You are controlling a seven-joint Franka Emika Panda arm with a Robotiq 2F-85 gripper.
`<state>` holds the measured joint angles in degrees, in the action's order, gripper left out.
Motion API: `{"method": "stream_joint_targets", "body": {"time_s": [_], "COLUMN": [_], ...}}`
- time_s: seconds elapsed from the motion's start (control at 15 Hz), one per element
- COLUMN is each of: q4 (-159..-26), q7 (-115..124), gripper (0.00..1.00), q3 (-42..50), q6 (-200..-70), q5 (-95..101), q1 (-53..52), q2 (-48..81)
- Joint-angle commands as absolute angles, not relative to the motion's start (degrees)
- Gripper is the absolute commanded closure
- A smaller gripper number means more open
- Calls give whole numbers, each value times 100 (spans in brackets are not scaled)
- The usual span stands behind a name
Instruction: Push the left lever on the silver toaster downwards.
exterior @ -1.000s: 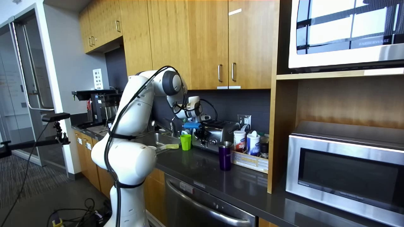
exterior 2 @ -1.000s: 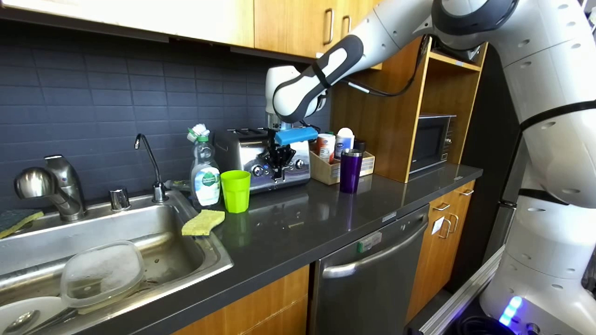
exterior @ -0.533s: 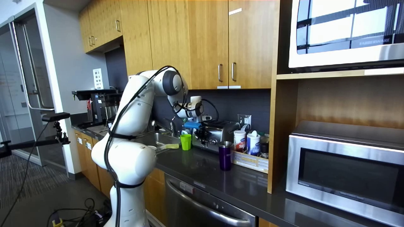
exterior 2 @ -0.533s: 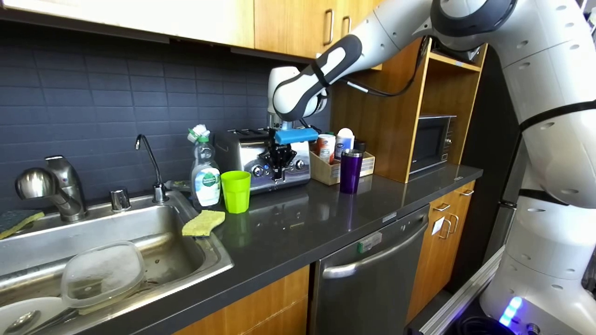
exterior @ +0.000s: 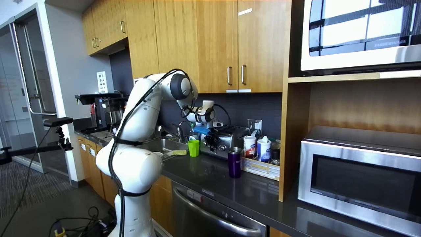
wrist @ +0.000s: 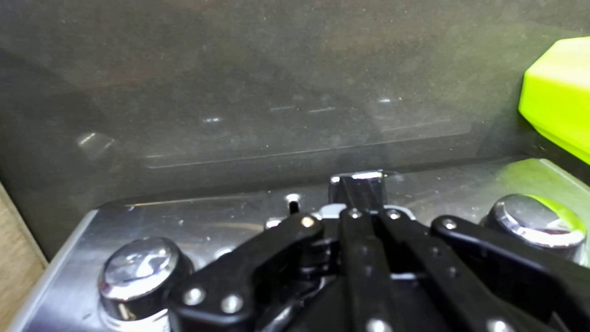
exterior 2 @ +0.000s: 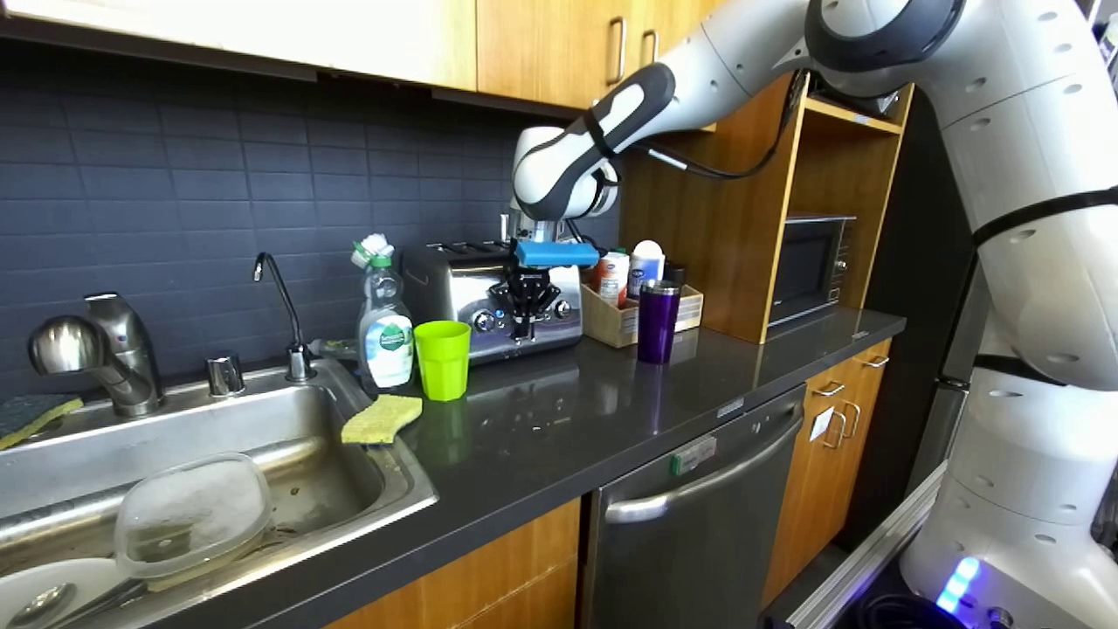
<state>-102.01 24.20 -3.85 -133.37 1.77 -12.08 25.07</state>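
Observation:
The silver toaster (exterior 2: 472, 286) stands on the counter against the tiled wall. It also shows in an exterior view (exterior: 236, 136). My gripper (exterior 2: 523, 330) is in front of the toaster's face, between its two round knobs, pointing down. In the wrist view the gripper (wrist: 357, 193) looks shut, its fingers drawn together over the lower part of the toaster's front (wrist: 207, 216). A narrow slot end (wrist: 293, 203) shows beside the fingers. The knobs (wrist: 140, 272) lie to either side. The left lever is hidden behind the gripper. I cannot tell whether the fingers touch it.
A green cup (exterior 2: 443, 360) and a soap bottle (exterior 2: 386, 336) stand beside the toaster, near the sink (exterior 2: 297, 419). A yellow sponge (exterior 2: 382, 419) lies at the sink's edge. A purple tumbler (exterior 2: 657, 323) and a box of canisters (exterior 2: 609, 321) stand on the toaster's other side.
The wrist has shifted a little to the right in both exterior views, and the hand has tilted slightly. The fingertips stay at about the same place before the toaster.

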Motion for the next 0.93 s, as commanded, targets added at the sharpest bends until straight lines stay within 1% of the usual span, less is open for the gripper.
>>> {"method": "stream_joint_targets", "body": {"time_s": [0.0,0.87], "q4": [-10284,-10276], "q7": [2377,2493], "gripper": [100,100], "q3": [-144,-46], "q6": [-13242,-13017], "q5": [356,780], "q1": [-1179,-1335], "q2": [3011,2984]}}
